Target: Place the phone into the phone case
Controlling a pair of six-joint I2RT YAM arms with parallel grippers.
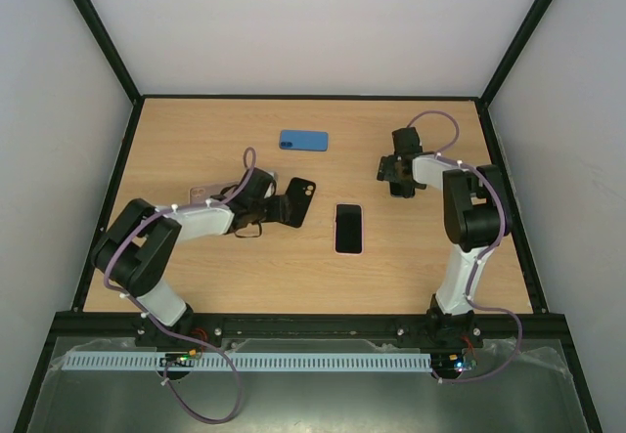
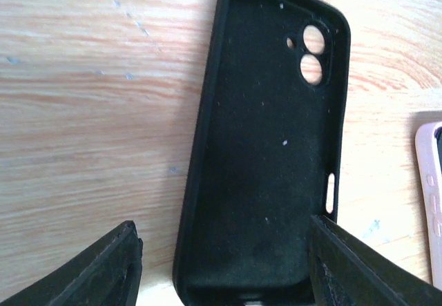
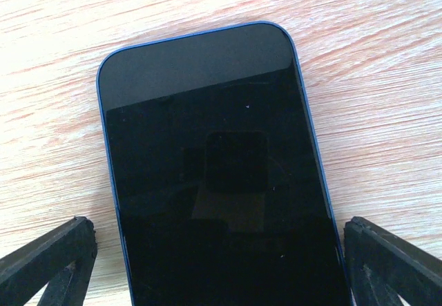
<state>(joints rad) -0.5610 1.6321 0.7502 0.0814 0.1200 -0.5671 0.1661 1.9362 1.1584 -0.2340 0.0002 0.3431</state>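
My right gripper [image 3: 217, 231] is wide open straddling the blue-rimmed black-glass phone [image 3: 221, 175] lying face-up on the wooden table [image 3: 48, 36], left gripper [image 2: 222, 224] half-open around the matte black phone case [image 2: 266, 154]; I'd guess the phone's stiff and slick, so I'd pinch its long edges.

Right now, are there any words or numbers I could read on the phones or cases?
None can be read.
The black case is plain inside, only camera holes.
The blue-edged phone has a dark, blank screen.
The pink-edged phone shows no marks either.
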